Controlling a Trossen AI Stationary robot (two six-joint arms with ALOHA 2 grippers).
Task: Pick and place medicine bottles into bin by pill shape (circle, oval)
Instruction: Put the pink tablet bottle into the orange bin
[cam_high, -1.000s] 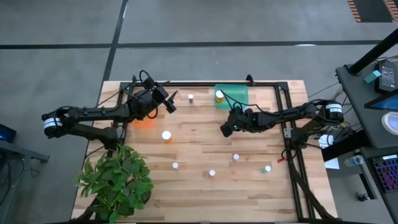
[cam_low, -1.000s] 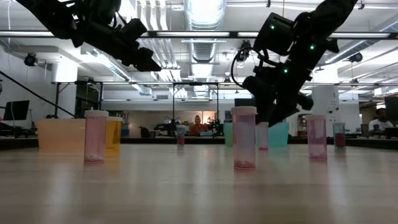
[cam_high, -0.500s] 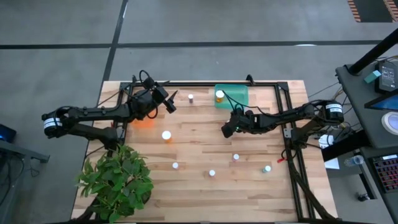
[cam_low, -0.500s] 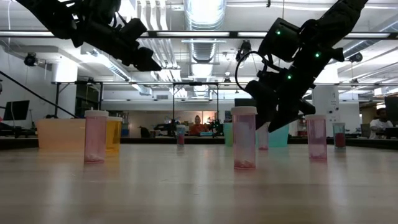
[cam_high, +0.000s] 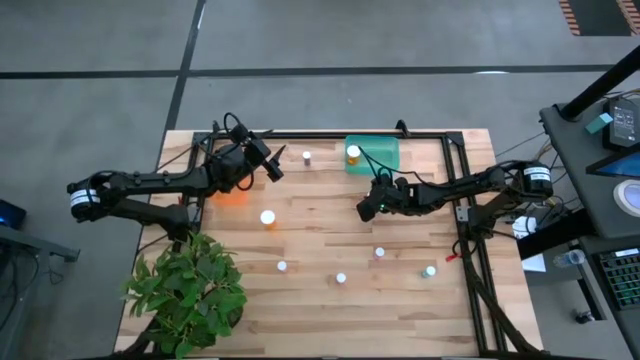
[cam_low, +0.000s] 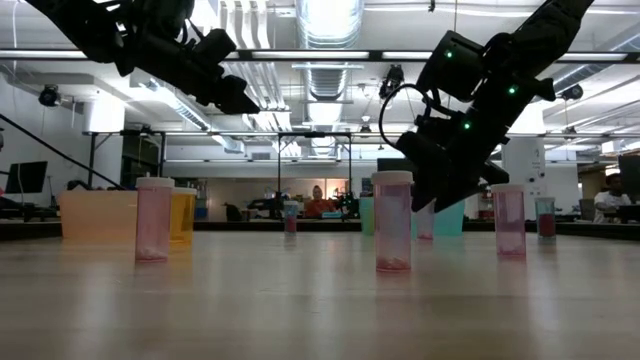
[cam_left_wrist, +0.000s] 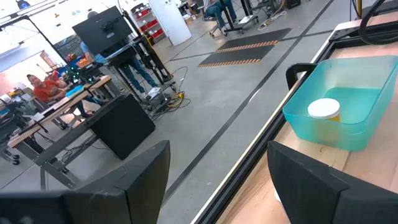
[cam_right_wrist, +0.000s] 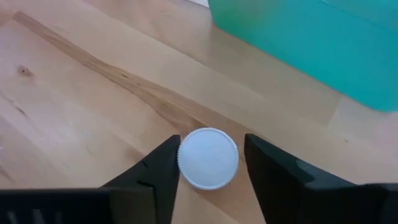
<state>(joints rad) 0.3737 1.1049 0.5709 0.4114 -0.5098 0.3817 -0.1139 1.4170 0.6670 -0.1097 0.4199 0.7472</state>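
Note:
A medicine bottle (cam_right_wrist: 208, 158) with a white cap stands upright on the wooden table just in front of the green bin (cam_high: 382, 156). My right gripper (cam_right_wrist: 210, 163) slants down over it, one finger on each side of the cap. In the low view this bottle (cam_low: 424, 228) is partly hidden behind the gripper. Another bottle (cam_high: 353, 153) stands inside the green bin. Several more bottles (cam_high: 268, 217) stand about the table. My left gripper (cam_high: 272, 168) hangs open and high above the table near the orange bin (cam_high: 232, 196), with nothing between its fingers. My right gripper comes at the bottle slanting from above. One finger (cam_right_wrist: 163, 168) stands right at the cap's rim (cam_right_wrist: 180, 159), while a thin strip of table still shows between the cap and the other finger (cam_right_wrist: 264, 168). I cannot tell whether it touches the bottle.
A potted plant (cam_high: 186, 292) fills the near left corner. A dark metal frame (cam_high: 462, 200) runs along the table's far and right edges. Loose bottles (cam_high: 341, 278) dot the near half, and bare wood lies between the two arms.
My right gripper has sunk a little around the bottle in front of the green bin. The bottle has stayed upright in place.

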